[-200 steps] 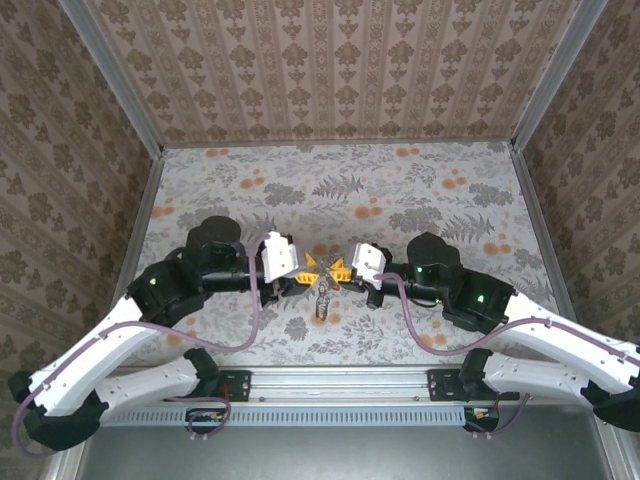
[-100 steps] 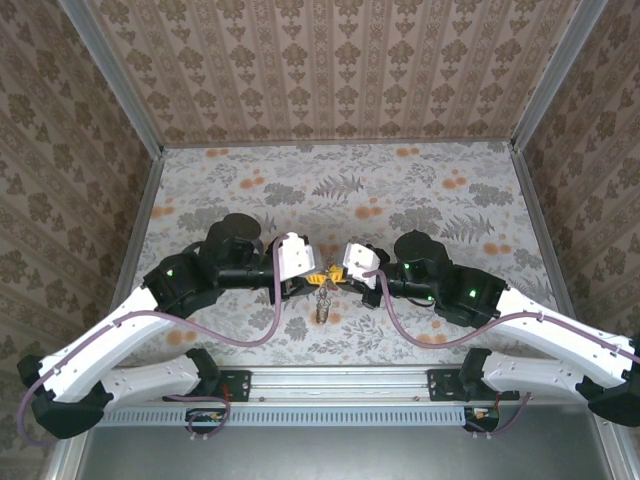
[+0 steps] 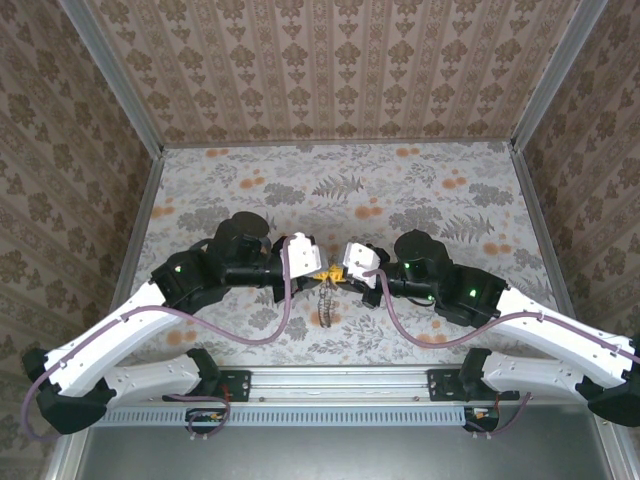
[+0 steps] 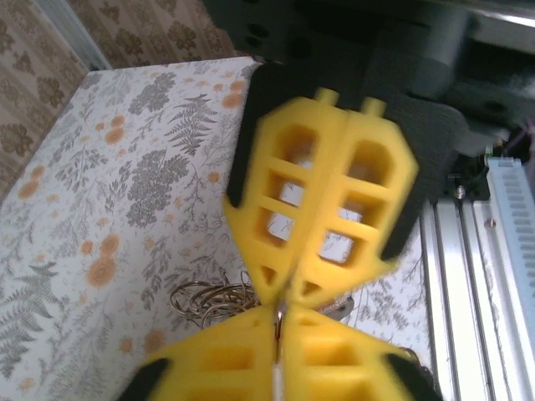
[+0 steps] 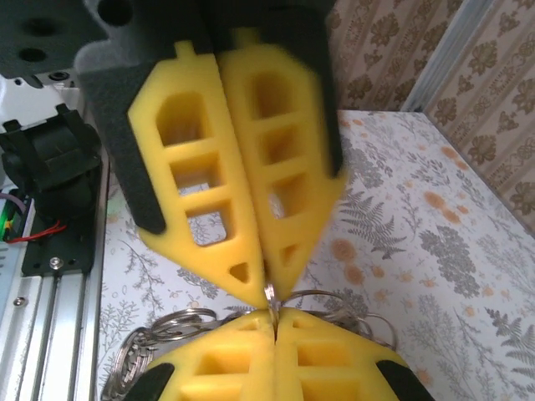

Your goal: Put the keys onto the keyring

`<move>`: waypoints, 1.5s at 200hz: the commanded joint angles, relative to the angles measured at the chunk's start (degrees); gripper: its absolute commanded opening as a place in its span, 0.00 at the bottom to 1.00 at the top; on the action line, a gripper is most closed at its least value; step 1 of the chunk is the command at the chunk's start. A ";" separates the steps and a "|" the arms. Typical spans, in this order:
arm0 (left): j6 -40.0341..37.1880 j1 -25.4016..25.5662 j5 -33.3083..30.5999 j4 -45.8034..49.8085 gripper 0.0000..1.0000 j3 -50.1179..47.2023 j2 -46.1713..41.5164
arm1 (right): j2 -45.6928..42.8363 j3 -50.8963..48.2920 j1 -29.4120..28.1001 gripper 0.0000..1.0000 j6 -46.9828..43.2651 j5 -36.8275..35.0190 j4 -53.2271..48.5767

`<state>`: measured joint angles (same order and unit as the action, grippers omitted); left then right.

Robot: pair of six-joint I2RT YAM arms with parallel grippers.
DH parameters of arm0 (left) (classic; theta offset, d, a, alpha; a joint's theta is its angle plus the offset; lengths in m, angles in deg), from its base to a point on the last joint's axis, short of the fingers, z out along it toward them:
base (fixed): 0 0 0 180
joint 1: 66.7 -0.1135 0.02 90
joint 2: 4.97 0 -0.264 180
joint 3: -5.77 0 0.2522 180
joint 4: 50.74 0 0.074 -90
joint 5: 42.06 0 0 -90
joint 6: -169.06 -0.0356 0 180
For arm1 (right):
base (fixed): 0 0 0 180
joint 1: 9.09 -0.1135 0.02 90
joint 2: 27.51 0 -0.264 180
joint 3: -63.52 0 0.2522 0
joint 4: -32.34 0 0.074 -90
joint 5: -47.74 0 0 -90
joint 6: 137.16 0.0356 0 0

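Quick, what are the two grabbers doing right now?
Left gripper: closed, pinching the thin metal ring at its tips.
Right gripper: closed, pinching the same ring at its tips.

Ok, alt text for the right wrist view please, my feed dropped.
Two shut yellow tools meet tip to tip, the right tool at the bottom and the left tool above, both pinching a thin metal ring. More wire rings loop out either side, with the floral table behind.
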<state>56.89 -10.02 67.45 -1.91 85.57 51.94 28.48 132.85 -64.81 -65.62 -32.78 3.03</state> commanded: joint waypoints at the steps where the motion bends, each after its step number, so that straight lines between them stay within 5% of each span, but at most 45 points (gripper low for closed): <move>1: -0.68 0.28 0.27 0.70 0.00 1.00 -0.21 | -0.52 2.06 -0.17 0.00 -0.49 1.85 2.48; 24: -0.43 0.34 0.59 0.29 0.00 0.48 -0.97 | -1.85 0.92 -0.17 0.00 -0.61 3.11 3.62; 63: 1.37 -0.83 8.20 -3.44 0.00 -1.04 -4.00 | -2.27 -0.11 0.00 0.15 -0.49 6.61 4.13; 159: 7.14 -5.98 18.75 -11.04 0.00 -4.48 -8.57 | -4.20 -3.61 0.53 0.11 3.10 10.47 8.54; 262: 10.33 -7.55 22.04 -17.13 0.00 -7.83 -10.03 | -1.41 -2.88 0.90 0.14 4.12 13.19 10.61; 300: 11.65 -7.64 22.66 -19.36 0.00 -9.07 -10.43 | -1.47 -3.20 1.27 0.08 4.42 13.67 11.46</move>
<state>66.31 -17.32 87.43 -15.61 77.07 42.80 26.95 130.03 -63.91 -62.01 -20.96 12.23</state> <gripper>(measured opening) 0.059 0.103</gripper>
